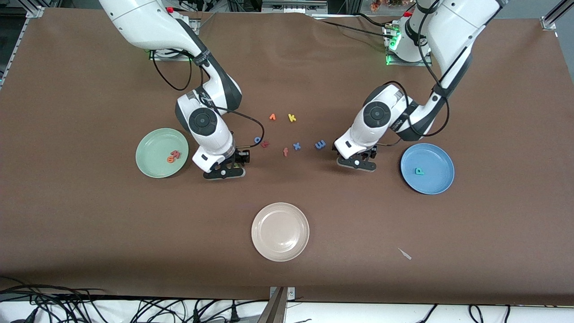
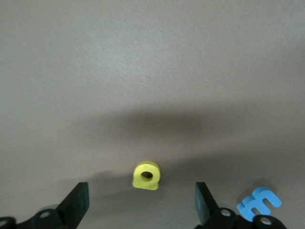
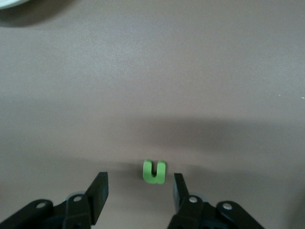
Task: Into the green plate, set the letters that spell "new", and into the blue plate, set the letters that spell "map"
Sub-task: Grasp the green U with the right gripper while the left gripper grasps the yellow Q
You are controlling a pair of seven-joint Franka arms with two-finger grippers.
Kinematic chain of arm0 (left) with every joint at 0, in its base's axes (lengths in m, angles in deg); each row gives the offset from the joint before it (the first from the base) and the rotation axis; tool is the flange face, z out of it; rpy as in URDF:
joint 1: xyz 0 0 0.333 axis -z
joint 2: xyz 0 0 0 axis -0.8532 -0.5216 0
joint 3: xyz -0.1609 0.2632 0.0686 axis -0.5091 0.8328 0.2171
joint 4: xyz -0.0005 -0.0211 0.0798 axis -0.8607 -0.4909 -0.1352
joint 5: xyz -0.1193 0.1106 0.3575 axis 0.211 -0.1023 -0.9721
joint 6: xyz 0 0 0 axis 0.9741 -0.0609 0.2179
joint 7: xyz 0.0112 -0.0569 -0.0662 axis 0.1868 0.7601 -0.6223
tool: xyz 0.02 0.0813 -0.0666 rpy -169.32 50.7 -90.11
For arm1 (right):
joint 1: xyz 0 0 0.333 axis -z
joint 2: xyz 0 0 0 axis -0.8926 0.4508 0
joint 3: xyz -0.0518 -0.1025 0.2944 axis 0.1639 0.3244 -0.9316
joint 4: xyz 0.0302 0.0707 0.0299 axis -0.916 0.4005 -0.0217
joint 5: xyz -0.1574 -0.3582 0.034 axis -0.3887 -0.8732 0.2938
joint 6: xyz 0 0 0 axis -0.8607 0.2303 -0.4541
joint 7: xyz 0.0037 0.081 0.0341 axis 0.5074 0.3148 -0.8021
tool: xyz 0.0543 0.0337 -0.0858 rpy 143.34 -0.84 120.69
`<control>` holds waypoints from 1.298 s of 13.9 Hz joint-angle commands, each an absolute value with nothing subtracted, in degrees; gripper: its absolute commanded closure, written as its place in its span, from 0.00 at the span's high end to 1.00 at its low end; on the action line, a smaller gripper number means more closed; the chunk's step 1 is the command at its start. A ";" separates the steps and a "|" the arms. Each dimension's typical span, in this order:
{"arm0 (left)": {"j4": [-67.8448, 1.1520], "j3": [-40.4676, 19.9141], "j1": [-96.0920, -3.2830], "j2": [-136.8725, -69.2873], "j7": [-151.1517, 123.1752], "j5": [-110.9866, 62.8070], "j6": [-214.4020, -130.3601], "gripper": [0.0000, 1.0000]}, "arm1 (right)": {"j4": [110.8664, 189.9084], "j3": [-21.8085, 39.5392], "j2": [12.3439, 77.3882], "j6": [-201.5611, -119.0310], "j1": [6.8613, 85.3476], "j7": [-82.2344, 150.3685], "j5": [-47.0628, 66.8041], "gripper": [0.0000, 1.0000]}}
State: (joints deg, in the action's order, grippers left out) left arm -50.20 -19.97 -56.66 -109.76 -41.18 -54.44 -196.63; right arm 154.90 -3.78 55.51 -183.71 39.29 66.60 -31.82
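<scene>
The green plate (image 1: 152, 142) holds the orange "e" (image 1: 171, 158) and the pink "w" (image 1: 176, 154). My right gripper (image 1: 224, 171) is low over the table beside that plate. It stands open (image 3: 139, 183), with the green "n" (image 3: 154, 171) lying just ahead of its fingertips. The blue plate (image 1: 437, 157) holds the teal "p" (image 1: 419, 171). My left gripper (image 1: 356, 162) hangs low between the blue "m" (image 1: 319, 144) and the blue plate. It is wide open (image 2: 141, 195) around the yellow "a" (image 2: 147, 175), which lies flat on the table. The "m" (image 2: 259, 202) lies just outside one finger.
A cream plate (image 1: 280, 231) sits nearer the front camera at mid-table. Loose letters lie between the arms: an orange wedge (image 1: 272, 117), a yellow "k" (image 1: 292, 117), a blue "o" (image 1: 257, 139), a red letter (image 1: 265, 144), an "f" (image 1: 285, 152) and a blue "x" (image 1: 296, 146).
</scene>
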 commanded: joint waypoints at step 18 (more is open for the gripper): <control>-48.15 -19.37 -56.36 -113.41 -43.13 -59.71 -197.07 0.58 | 156.39 -3.53 58.40 -185.56 38.51 70.65 -36.73 0.52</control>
State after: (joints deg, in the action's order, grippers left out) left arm -48.91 -19.58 -56.56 -112.95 -42.00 -57.43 -197.41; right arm 155.99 -3.65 58.51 -185.09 38.81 69.18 -35.39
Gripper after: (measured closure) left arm 0.361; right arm 0.441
